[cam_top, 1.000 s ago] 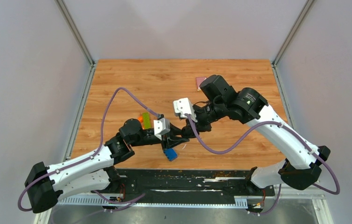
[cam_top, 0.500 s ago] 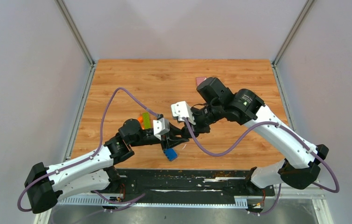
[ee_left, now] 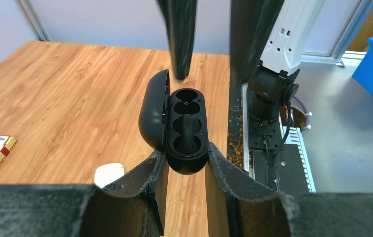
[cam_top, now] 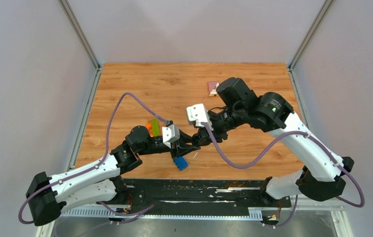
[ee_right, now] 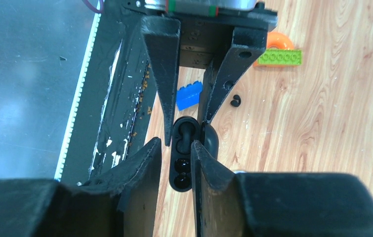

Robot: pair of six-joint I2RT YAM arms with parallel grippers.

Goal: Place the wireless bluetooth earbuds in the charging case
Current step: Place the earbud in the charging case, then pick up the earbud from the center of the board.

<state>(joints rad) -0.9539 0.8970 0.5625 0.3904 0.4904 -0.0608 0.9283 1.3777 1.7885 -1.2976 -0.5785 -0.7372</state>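
L gripper (ee_left: 186, 157) clamped on the open black charging case (ee_left: 186, 129), held by the mid near edge of the table (cam_top: 174, 84); R gripper (ee_right: 175, 147) just above it, fingers parted w/ nothing seen between; one black earbud (ee_right: 234, 101) lies on the wood nearby.

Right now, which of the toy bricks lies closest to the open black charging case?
The blue plastic toy brick, lying beside the left hand that grips the open black charging case. The green studded plate and orange curved piece sit farther away.
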